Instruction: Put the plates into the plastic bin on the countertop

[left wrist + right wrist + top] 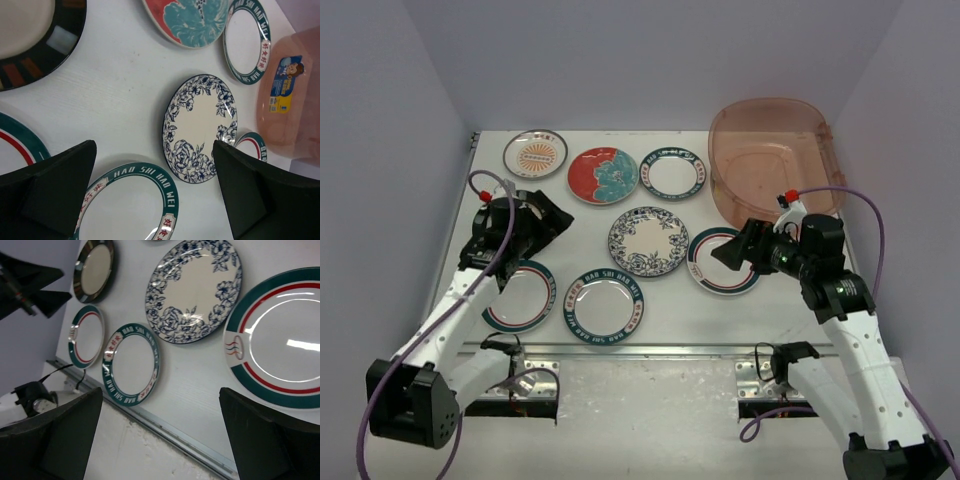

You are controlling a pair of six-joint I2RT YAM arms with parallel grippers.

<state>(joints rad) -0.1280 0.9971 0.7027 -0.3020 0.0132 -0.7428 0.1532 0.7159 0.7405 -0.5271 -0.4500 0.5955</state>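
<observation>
Several small plates lie flat on the white countertop (670, 300): an orange sunburst one (535, 153), a red-teal one (602, 175), a blue floral one (648, 241) and green-rimmed ones (604, 305). The pinkish plastic bin (770, 160) stands at the back right with nothing in it. My left gripper (545, 215) hovers open over a black-rimmed plate (35, 45), nothing between its fingers (60, 185). My right gripper (735, 250) hangs open above a green-and-red-rimmed plate (285, 350), holding nothing.
A metal rail (165, 430) runs along the countertop's front edge, with cables and brackets (520, 375) just below it. Pale walls close in the left, back and right sides. The bin carries a blue label (282, 82).
</observation>
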